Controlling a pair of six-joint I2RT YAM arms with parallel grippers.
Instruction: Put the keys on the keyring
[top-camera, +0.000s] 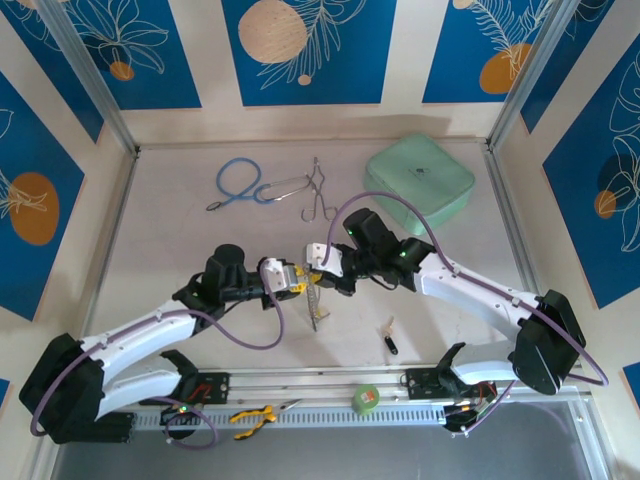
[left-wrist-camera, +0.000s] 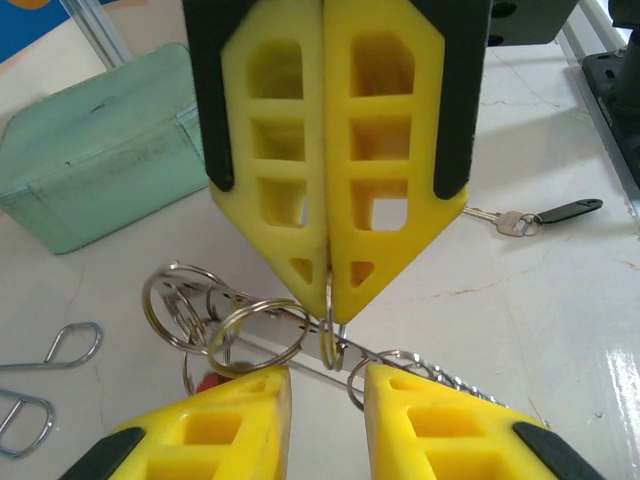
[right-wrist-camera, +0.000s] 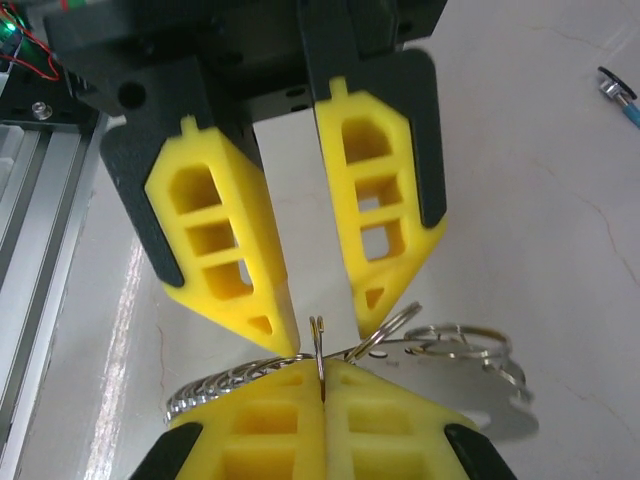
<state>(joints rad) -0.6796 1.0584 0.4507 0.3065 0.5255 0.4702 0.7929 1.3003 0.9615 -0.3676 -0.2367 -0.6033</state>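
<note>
Right gripper (right-wrist-camera: 322, 378) fully closed on keyring (right-wrist-camera: 319, 345), holding it edge-up, guessing to steady it for threading. Left gripper (left-wrist-camera: 325, 380) a crack apart around same ring, gripping nothing. Black-headed key (left-wrist-camera: 565, 211) well apart on table (left-wrist-camera: 560, 340).

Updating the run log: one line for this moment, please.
right hand: shut on silver split keyring | left hand: open, close to it | black-headed silver key: lying on table

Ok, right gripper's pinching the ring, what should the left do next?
Probably close the left gripper on the keyring: its jaws stand open around the ring, which the right gripper pinches, and the black-headed key lies loose on the table.
</note>
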